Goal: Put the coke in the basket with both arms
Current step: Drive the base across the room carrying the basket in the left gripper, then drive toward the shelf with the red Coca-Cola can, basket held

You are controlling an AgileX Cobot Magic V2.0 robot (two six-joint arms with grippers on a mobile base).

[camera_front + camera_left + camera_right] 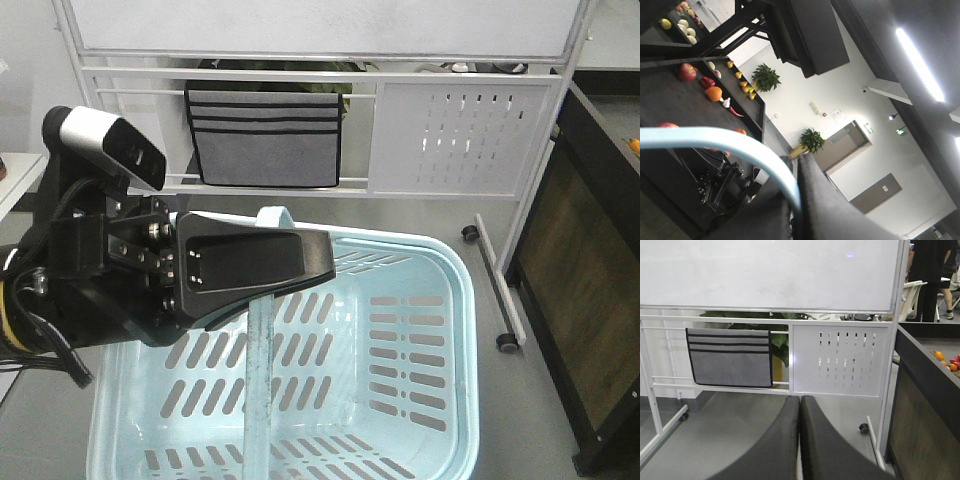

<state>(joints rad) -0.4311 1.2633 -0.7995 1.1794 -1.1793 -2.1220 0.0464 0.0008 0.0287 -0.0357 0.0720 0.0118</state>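
The wheeled whiteboard stand (330,25) fills the back of my front view, with a white perforated panel (465,135) in its lower frame. A dark counter (590,300) runs down the right edge.

In front of the stand is the pale blue basket (472,370), over the grey floor (400,212). I cannot tell whether it rests on the floor or hangs clear of it. Its far rim lies towards the stand and its near rim runs off the bottom of the view.

My left gripper (310,265) reaches in from the left, above the basket's left half, and crosses the raised handle (260,360). On the left wrist view the pale blue strip passes between the two black fingers (825,200), which are pressed in on it from both sides.

My right gripper (800,399) points at the stand. Its fingers (780,440) lie flat together with nothing between them.

A grey fabric pocket organiser (265,135) hangs on the stand's rails, left of the perforated panel. The silver-grey camera (110,145) sits on top of the left arm.

I cannot tell where the coke is from these views.
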